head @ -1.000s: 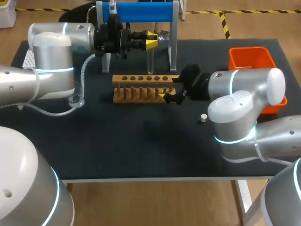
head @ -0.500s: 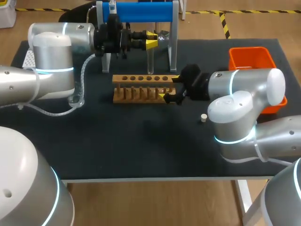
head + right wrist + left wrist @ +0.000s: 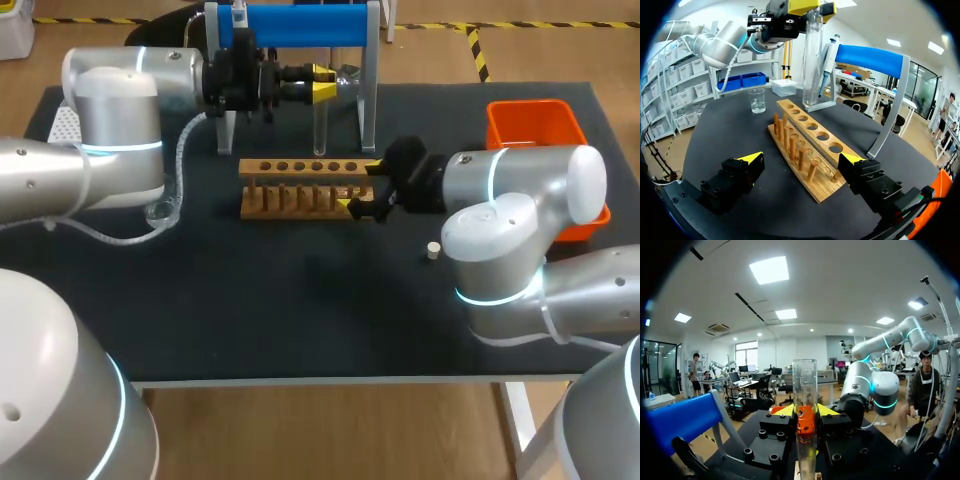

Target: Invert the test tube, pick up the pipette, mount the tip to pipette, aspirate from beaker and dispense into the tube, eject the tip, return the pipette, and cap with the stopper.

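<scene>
A clear test tube hangs upright above the back of the table, in front of the blue pipette stand. My left gripper is shut on the tube, whose open rim points up. From the right wrist, the tube shows above the far end of the wooden rack, held by the left gripper. My right gripper is open, its fingers on either side of the rack's right end, and it holds nothing. A pipette hangs on the stand. The small stopper lies on the mat.
An orange bin stands at the back right. A glass beaker and a white box sit beyond the rack's far end. In the head view my left arm partly hides the beaker.
My left gripper has moved slightly with the test tube. The right arm has not moved.
</scene>
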### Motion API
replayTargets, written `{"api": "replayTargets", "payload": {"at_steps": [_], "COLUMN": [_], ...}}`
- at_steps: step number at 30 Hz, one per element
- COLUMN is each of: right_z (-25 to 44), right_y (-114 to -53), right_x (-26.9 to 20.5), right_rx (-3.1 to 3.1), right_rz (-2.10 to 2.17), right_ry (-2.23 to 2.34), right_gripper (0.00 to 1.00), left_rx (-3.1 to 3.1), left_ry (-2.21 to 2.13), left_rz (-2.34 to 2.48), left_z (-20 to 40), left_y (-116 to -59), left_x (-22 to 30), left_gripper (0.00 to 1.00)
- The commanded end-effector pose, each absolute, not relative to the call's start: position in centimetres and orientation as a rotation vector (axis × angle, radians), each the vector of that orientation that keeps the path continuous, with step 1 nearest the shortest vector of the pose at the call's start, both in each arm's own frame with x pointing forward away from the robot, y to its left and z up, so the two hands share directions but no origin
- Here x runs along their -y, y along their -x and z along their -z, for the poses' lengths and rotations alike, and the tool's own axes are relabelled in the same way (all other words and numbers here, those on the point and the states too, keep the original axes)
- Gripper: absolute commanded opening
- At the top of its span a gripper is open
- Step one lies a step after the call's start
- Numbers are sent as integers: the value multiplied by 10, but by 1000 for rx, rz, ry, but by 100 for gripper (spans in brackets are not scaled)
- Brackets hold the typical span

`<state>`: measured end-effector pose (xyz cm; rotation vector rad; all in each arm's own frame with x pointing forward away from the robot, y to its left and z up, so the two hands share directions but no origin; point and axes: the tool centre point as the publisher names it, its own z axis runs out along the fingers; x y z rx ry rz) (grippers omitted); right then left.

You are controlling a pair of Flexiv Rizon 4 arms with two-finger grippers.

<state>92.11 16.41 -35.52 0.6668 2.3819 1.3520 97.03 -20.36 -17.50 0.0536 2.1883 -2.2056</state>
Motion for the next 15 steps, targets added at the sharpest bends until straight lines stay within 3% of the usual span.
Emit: {"api": "replayTargets", "payload": {"at_steps": [1, 15], "right_z": [356, 356], "right_y": [-921, -921], "right_x": [-165, -165], "right_rx": [-2381, -2381], "right_rz": [-1351, -1351], "right_ry": [-668, -668], "right_gripper": [100, 100], "left_rx": [-2158, -2133], "left_ry": [-24, 37], "left_rz": [2202, 2150], "left_z": [181, 191], "left_y": [-969, -971], "left_x": [205, 204], "left_gripper": [0, 0]}}
